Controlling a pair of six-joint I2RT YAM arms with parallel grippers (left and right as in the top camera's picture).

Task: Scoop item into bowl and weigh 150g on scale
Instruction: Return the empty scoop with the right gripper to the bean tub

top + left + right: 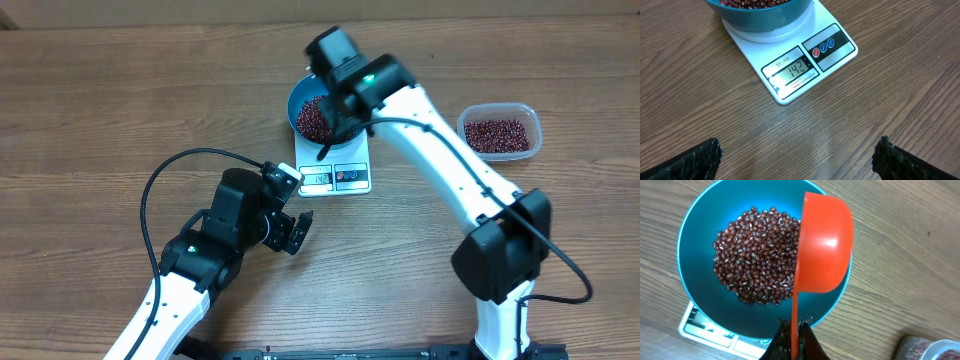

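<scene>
Near: left gripper (298, 232) over bare table (100, 100), fingers spread wide, holding nothing; just beyond it the scale (751, 49), display reading 142; bowl (695, 245) sits on the scale's far part, beans (757, 255) heaped inside; right gripper (792, 337) pinching the handle of an orange scoop (825, 250), tipped sideways over the bowl's right side; clear tub (533, 128) holding more beans, well right.

Overhead I'm looking down at a slant; left wrist's viewing the scale (790, 50) at twelve o'clock, right wrist's hovering close above the shared bowl (695, 250).
</scene>
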